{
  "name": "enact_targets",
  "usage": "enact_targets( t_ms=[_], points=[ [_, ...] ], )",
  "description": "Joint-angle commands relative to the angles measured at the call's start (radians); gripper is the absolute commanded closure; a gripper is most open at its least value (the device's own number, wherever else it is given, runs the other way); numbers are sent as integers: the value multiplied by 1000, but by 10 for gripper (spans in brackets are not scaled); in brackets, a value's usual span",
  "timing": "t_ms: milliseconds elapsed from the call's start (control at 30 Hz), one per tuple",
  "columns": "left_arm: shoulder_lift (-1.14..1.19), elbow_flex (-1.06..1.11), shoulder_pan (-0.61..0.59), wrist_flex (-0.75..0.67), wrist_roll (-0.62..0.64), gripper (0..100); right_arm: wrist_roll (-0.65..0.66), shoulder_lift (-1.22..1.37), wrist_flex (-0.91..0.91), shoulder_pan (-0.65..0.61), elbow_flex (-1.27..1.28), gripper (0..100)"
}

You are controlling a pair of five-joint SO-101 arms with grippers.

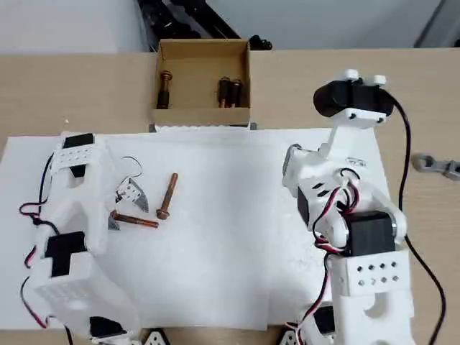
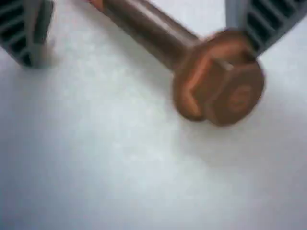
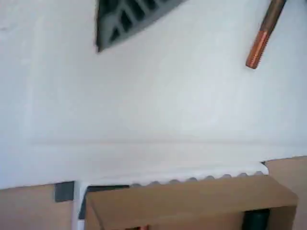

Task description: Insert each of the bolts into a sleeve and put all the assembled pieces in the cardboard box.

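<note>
Plainly, the left gripper (image 1: 126, 212) is spread apart astride the head of a copper bolt (image 2: 211, 81) (laid on the white sheet (image 1: 230, 251)); whether the right gripper (image 3: 122, 21) is apart or together cannot be told.

— What does everything sit on?
— A light-brown wooden table (image 1: 72, 86). A large flat white sheet (image 1: 230, 244) covers its middle and stops short of the near edge.
— Anything on the bare wood?
— At the right edge, off the sheet, lies a small grey metal piece (image 1: 434, 164). I cannot tell what it is.
— And the sheet's far edge?
— It is wavy, like corrugated board cut across. A small dark grey square tab (image 3: 64, 190) sits there, where sheet meets wood.
— Behind the table?
— Black angled struts (image 1: 188, 20), like the legs of a stand, against a pale background.
</note>
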Motion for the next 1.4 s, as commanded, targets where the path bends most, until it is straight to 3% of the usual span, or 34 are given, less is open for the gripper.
enact_targets(
  t_ms=[0, 167, 567, 867, 1133, 1367],
  points=[
    [115, -44, -11, -6, 14, 790, -9, -18, -12, 13, -8, 851],
    [181, -67, -12, -18, -55, 994, -9, -18, -13, 13, -8, 851],
    [61, -74, -3, -21, -153, 994, -9, -18, -18, 13, -8, 851],
    [-319, -71, 68, -18, -390, 994, -15, -18, 22, 13, -12, 851],
    [-732, -71, 118, -26, -589, 994, -187, -7, 22, 15, -11, 851],
    [-1025, -39, 109, -26, -649, 994, -112, 33, 25, 42, -12, 851]
  ],
)
